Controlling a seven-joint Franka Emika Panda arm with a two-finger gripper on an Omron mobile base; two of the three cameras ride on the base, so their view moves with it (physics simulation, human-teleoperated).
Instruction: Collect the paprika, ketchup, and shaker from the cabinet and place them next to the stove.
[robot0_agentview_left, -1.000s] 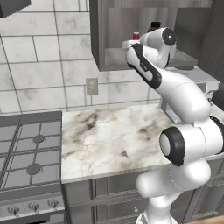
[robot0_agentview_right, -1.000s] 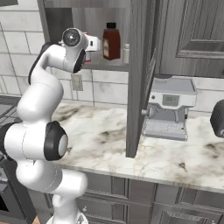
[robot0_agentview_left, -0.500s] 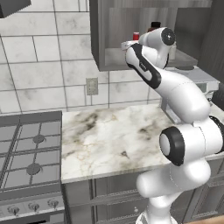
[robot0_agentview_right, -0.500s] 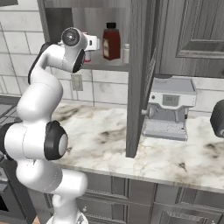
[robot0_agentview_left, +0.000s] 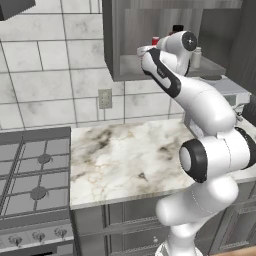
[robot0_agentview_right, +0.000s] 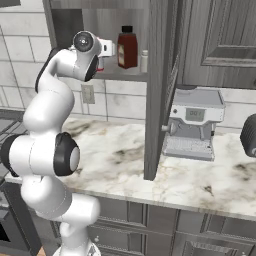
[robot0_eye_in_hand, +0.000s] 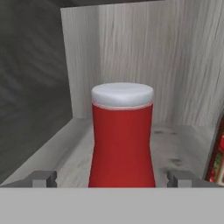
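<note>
From the hand camera I found the gripper (robot0_eye_in_hand: 112, 178) spread wide, one dark fingertip (robot0_eye_in_hand: 43, 178) on each side of the ketchup (robot0_eye_in_hand: 122, 135) and both clear of it; nothing was held. The red bottle stood upright on the shelf, between the two tips, its pale flat top level. Beyond it I saw the grey wood-grain back wall of the cabinet (robot0_eye_in_hand: 175, 65), and at the right edge a sliver of a dark reddish bottle.

From the right base camera, the arm reached up from the counter (robot0_agentview_right: 200, 175) into the open cabinet (robot0_agentview_right: 159, 75). On the shelf, the ketchup (robot0_agentview_right: 101, 64) showed as a small red patch just past the hand. The paprika (robot0_agentview_right: 127, 47) stood upright to its right, black cap on top, with the small pale shaker (robot0_agentview_right: 144, 61) just beside it, close to the cabinet's side wall. A coffee machine (robot0_agentview_right: 192, 124) sat on the counter under the neighbouring cupboard.

From the left base camera, the stove (robot0_agentview_left: 30, 180) lay at the lower left, adjoining the marble counter (robot0_agentview_left: 120, 155), well apart from the cabinet (robot0_agentview_left: 112, 40). The shaker (robot0_agentview_left: 197, 57) was visible past the arm's wrist.
</note>
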